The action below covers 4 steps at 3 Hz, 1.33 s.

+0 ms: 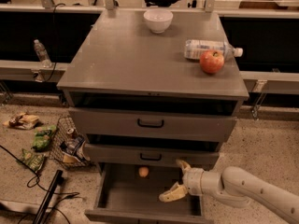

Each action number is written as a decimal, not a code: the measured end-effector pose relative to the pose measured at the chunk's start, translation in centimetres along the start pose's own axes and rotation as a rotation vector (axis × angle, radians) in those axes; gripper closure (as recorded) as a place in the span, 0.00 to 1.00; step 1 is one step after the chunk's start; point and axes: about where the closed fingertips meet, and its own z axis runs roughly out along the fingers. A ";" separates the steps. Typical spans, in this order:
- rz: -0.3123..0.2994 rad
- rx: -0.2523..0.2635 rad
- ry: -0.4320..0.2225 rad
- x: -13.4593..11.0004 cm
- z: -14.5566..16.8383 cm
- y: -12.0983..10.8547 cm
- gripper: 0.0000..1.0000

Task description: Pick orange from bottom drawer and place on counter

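Note:
The orange [143,171] is a small round fruit lying on the floor of the open bottom drawer [122,194], near its back wall. My gripper [177,179] is open, reaching from the right into the drawer's right half, to the right of the orange and apart from it. One finger [182,164] points up toward the drawer above, the other finger [171,194] hangs low over the drawer floor. The counter [126,59] is the flat grey cabinet top above.
On the counter stand a white bowl [158,20] at the back, a lying plastic bottle [210,49] and a red-and-yellow apple [211,61] at the right. A wire basket [67,143], snack bags [35,146] and black cables [44,197] lie on the floor left of the cabinet.

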 end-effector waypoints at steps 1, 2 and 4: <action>0.067 -0.048 -0.020 3.8 3.3 -0.1 0.00; 0.089 -0.063 -0.023 6.9 6.2 -1.0 0.00; 0.060 -0.043 0.005 10.7 11.8 -3.6 0.00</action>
